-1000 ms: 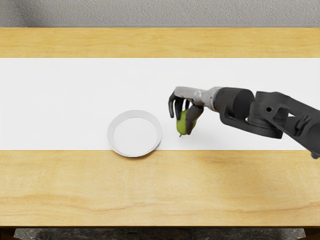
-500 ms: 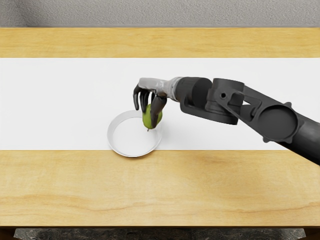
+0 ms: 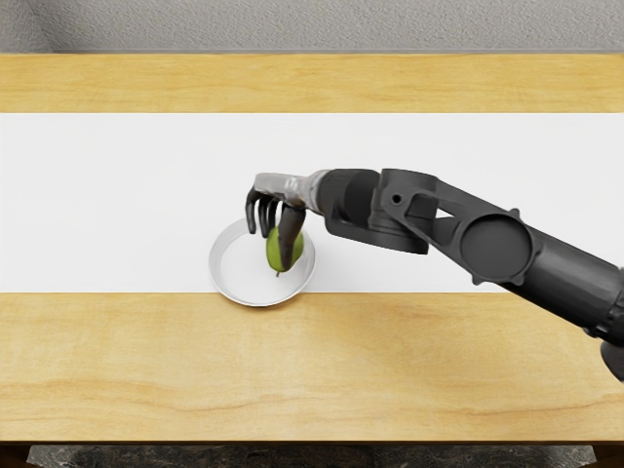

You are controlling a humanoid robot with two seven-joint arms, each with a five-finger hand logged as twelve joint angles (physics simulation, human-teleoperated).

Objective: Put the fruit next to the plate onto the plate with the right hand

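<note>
Over the right part of the white plate [image 3: 226, 283], a green fruit [image 3: 283, 253], shaped like a pear, is held by the right hand [image 3: 273, 201]. The dark fingers [image 3: 252, 213] are curled downward and closed around the upper part of the fruit, so the hand is seen pinching it from above, and one finger is laid across its front side. The fruit is kept nearly upright, with its small stem pointed down toward the inside of the plate. Whether the bottom of the fruit is touching the plate or is hanging just above it cannot be told from this view. The plate is placed on a wide white strip [image 3: 117, 195] that is laid across the wooden bench [image 3: 292, 370], close to the front edge of the strip. The right arm [image 3: 487, 244] is stretched in from the right edge of the picture, and its thick dark segments are seen crossing the border between the strip and the bare wood. A grey wall [image 3: 292, 24] is seen behind the far edge of the bench.
</note>
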